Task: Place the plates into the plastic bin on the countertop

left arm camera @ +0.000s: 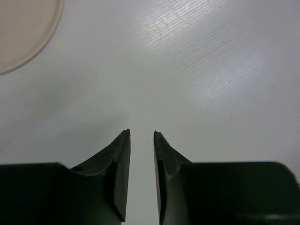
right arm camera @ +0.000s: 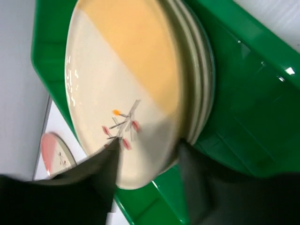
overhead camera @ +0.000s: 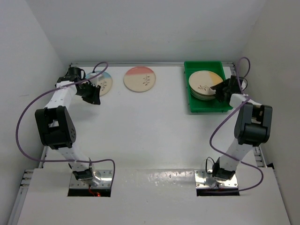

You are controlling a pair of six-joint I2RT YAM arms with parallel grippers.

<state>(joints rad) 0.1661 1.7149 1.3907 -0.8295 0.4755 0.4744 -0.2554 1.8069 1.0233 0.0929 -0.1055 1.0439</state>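
Note:
A stack of several cream plates lies in the green plastic bin (overhead camera: 197, 104); the top plate (overhead camera: 202, 82) has a yellow segment. My right gripper (overhead camera: 219, 90) is open at the stack's right edge. In the right wrist view (right arm camera: 147, 147) one finger lies over the top plate's (right arm camera: 122, 79) face and the other beside the stack's rim. A pink-segment plate (overhead camera: 139, 78) and a blue-segment plate (overhead camera: 103, 83) lie on the countertop (overhead camera: 140, 136). My left gripper (overhead camera: 92, 95) is narrowly open and empty beside the blue plate; its wrist view (left arm camera: 141, 133) shows a plate rim (left arm camera: 23, 28) top left.
The bin (right arm camera: 248, 108) stands at the back right near the back wall. White walls close the back and both sides. The pink plate (right arm camera: 50, 151) shows past the bin's edge in the right wrist view. Purple cables loop beside both arms.

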